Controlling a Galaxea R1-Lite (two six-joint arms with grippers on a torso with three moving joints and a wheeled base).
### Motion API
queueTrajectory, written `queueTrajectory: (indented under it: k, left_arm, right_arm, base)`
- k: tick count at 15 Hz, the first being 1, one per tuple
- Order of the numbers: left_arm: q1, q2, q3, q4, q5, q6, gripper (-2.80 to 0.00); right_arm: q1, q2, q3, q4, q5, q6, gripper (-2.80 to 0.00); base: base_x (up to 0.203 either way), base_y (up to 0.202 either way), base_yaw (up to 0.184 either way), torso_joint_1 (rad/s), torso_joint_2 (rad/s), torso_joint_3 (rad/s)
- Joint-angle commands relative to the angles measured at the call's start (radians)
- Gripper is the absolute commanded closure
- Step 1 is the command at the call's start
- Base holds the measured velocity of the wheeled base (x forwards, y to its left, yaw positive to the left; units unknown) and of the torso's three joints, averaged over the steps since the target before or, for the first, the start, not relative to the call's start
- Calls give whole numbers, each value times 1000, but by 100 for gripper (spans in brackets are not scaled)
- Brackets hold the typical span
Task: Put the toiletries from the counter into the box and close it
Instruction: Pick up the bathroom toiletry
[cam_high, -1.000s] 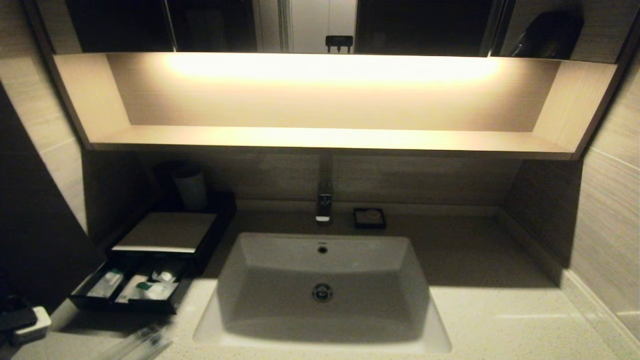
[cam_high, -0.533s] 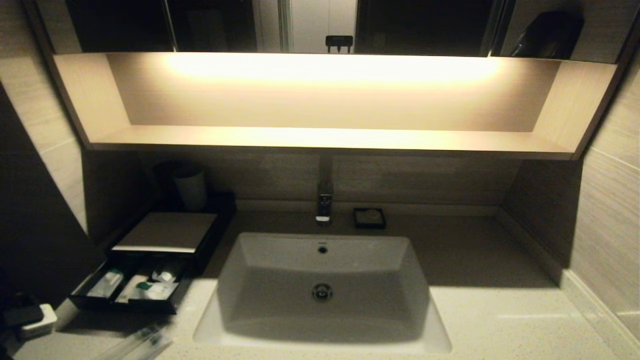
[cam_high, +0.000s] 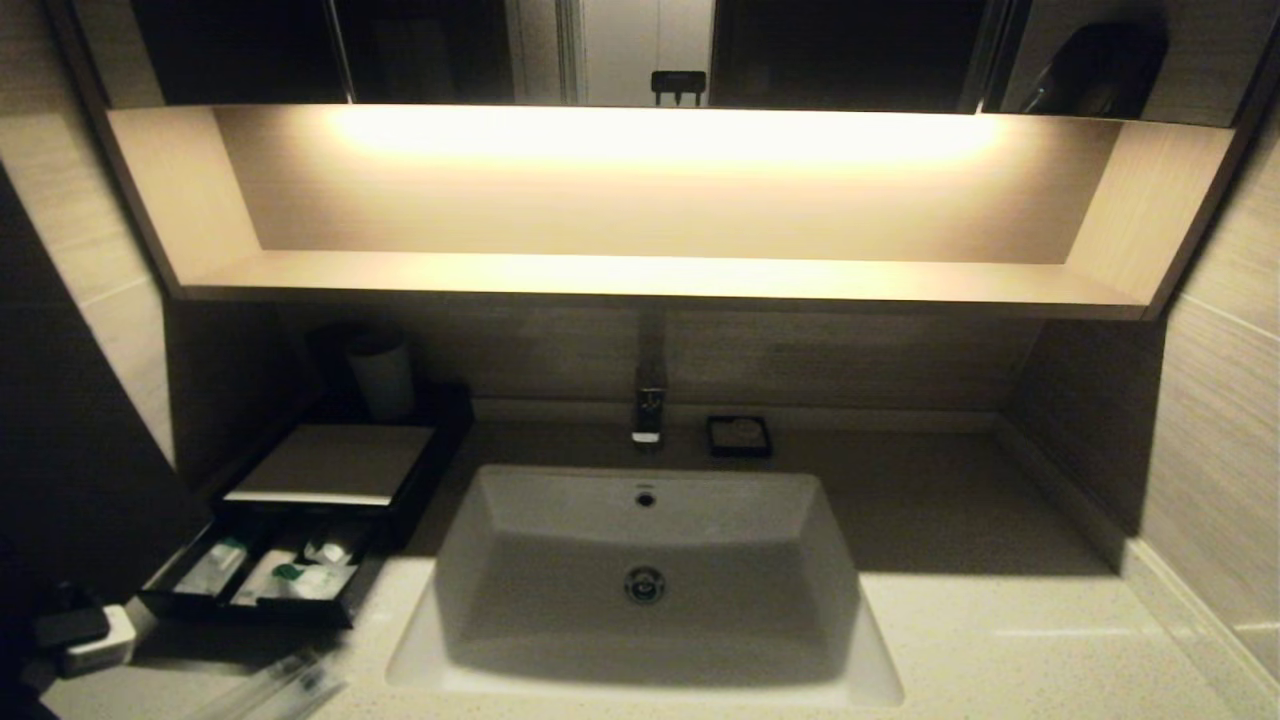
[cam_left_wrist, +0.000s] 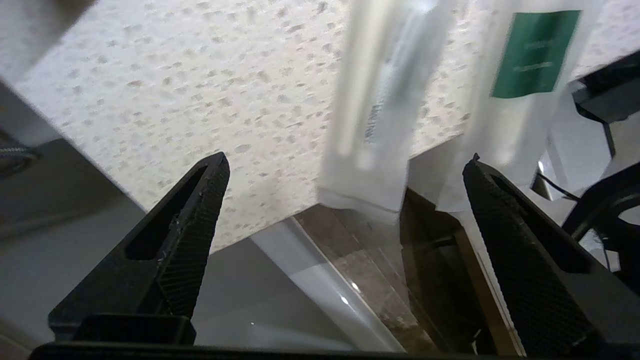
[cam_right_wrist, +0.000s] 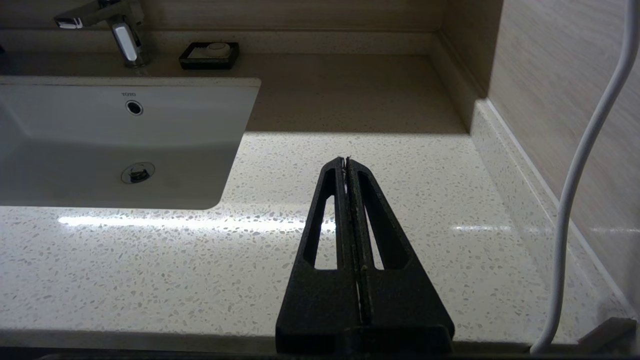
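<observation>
Faintly, "TOTO" marks the sink (cam_right_wrist: 125, 145) near its overflow.

Bare counter (cam_high: 1000, 640) right of the sink (cam_high: 645, 580) lies unobstructed; the open drawer (cam_high: 260, 580) crowds the left corner.

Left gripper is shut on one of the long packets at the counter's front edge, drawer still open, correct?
Not quite: the left gripper is open, holding nothing. The left wrist view shows its jaws spread wide, with the long packets lying free on the counter beyond them. The head view shows the drawer pulled out.
</observation>
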Motion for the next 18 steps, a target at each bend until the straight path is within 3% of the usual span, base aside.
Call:
queueTrajectory:
  k: [1, 18]
  left_arm:
    - [-10, 7, 3, -2, -1, 6, -280]
    - [-30, 48, 7, -42, 5, -2, -280]
  right_arm:
    - [0, 0, 0, 0, 0, 0, 0]
    - [0, 0, 0, 0, 0, 0, 0]
  base:
    - [0, 0, 0, 0, 0, 0]
    - [0, 0, 0, 0, 0, 0]
